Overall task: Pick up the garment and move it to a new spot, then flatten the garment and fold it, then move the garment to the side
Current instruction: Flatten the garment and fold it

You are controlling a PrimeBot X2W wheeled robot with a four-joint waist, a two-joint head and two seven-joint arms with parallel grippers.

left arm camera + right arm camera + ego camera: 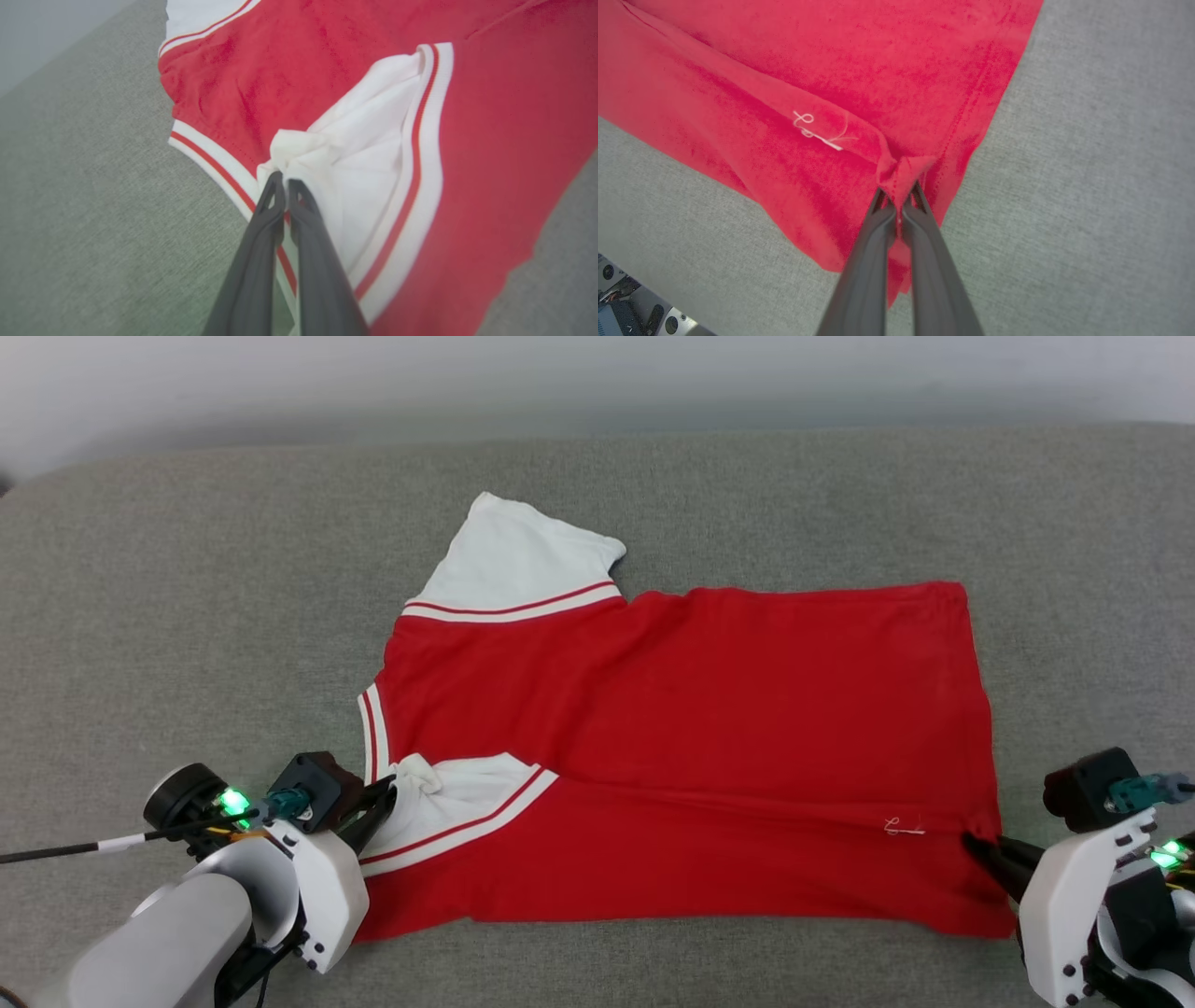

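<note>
Left pincer low at 8 o'clock, fingers aimed 2, clenched on garment sleeve. Right pincer at 4, aimed 10, gripping hem. Garment flat on surface, long axis 9-to-3, collar toward 9.

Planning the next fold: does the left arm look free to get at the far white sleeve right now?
Probably not yet: the left gripper is shut on the garment at its near sleeve. Nothing lies over the far sleeve.

There is one garment, two white sleeves, far sleeve and near sleeve, one loose thread, one grey tabletop, two grippers: left gripper, right gripper.
</note>
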